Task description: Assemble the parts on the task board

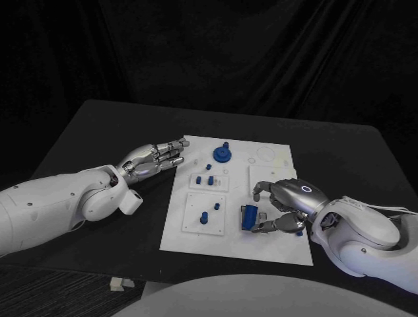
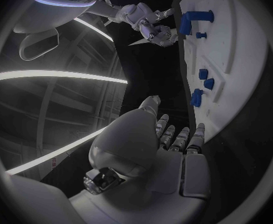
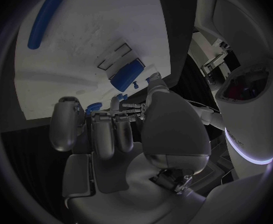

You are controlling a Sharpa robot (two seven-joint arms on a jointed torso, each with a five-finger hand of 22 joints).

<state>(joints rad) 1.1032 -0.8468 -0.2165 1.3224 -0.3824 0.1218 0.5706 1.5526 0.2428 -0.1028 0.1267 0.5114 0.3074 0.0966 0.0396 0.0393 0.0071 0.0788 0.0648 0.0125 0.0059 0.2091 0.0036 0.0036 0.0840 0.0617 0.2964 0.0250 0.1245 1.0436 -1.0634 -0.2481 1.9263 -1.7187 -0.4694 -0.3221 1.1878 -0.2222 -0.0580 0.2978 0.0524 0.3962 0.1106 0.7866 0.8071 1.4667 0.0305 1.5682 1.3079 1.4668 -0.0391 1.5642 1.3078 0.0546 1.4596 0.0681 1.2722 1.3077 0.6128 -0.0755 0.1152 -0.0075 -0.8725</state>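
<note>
Silver fingers of the left hand (image 1: 156, 158) are stretched out and empty, resting at the left edge of the white rectangular task board (image 1: 275, 247), near its far corner. Across the board from there sit a round blue gear-like part (image 1: 223, 154) near the far edge, small blue pegs (image 1: 205, 179) in the middle and a blue pin (image 1: 205, 216) in the nearer recess. Farther right, the blue block-shaped part (image 1: 251, 216) stands close to the near right corner, its long axis running from the near edge toward the far one. The right hand (image 1: 283, 208) hovers by this block, thumb and fingers not yet touching it. I judge the right hand clearly nearer, and the seating is its job.
</note>
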